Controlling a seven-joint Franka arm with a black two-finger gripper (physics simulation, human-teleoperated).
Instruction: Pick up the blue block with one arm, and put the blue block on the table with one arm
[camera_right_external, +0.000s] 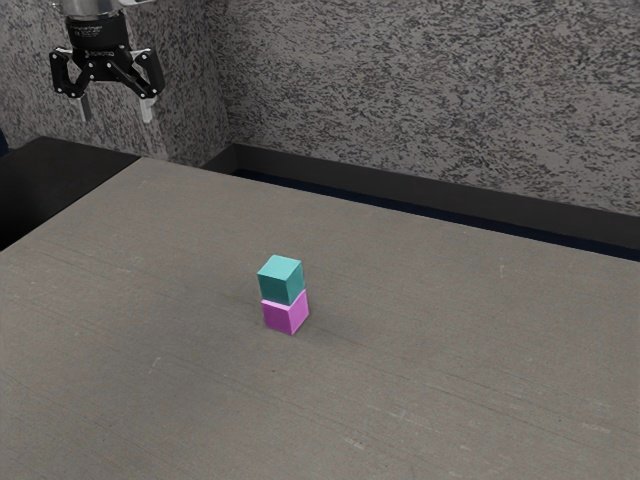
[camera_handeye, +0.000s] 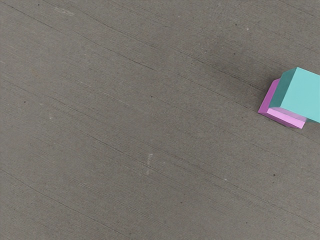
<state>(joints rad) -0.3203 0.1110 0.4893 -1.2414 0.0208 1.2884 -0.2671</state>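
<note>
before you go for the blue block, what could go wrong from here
The blue block sits on the pink block a little offset, so an uneven push could topple it. If my open claw comes down too low, it may catch both blocks. My claw is off to one side of the stack, so a low sideways approach might knock it over.

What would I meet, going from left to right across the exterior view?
The robot's open jaws → the blue block sitting on the pink block, the two sharing one spot.
</note>
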